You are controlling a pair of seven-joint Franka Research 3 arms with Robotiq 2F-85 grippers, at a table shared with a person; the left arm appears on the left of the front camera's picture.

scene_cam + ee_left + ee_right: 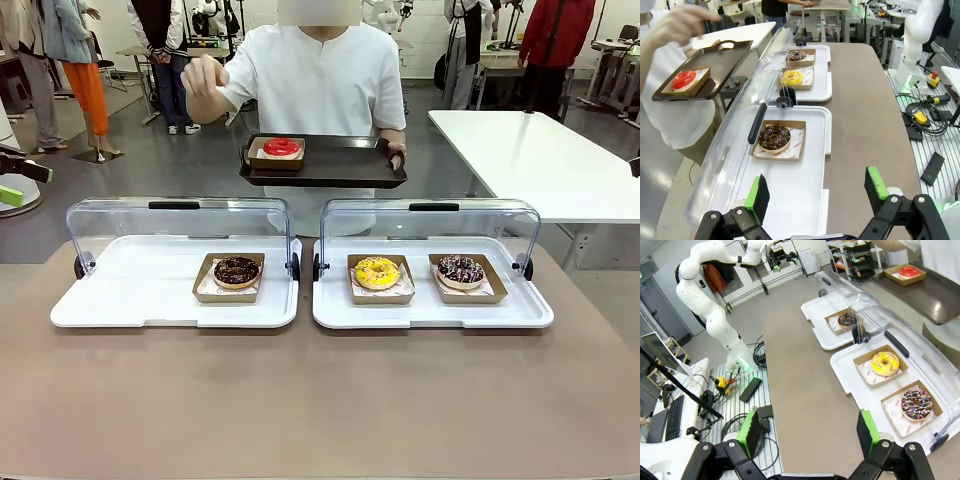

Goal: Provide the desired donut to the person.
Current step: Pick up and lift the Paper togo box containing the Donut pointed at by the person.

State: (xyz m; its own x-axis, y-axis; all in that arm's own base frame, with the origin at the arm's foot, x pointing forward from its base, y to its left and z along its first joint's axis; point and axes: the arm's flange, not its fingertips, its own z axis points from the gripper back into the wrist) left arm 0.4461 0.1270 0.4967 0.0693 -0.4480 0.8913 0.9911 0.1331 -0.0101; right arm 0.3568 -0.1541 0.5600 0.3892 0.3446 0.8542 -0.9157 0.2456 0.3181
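Left pincer (816, 187) and right pincer (807, 430) open, 2 white trays (130, 290) (430, 312), 4 donuts (237, 271) (377, 272) (460, 270) (282, 147)

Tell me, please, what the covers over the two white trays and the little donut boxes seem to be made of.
The covers look like clear, glossy hard plastic: you see through them and they catch reflections. The donut boxes are probably matte brown cardboard, judging by the folded edges and the paper liners inside.

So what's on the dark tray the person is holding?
A red donut in a brown box at one end of the dark tray; the rest is bare. The donut covers the box's middle.
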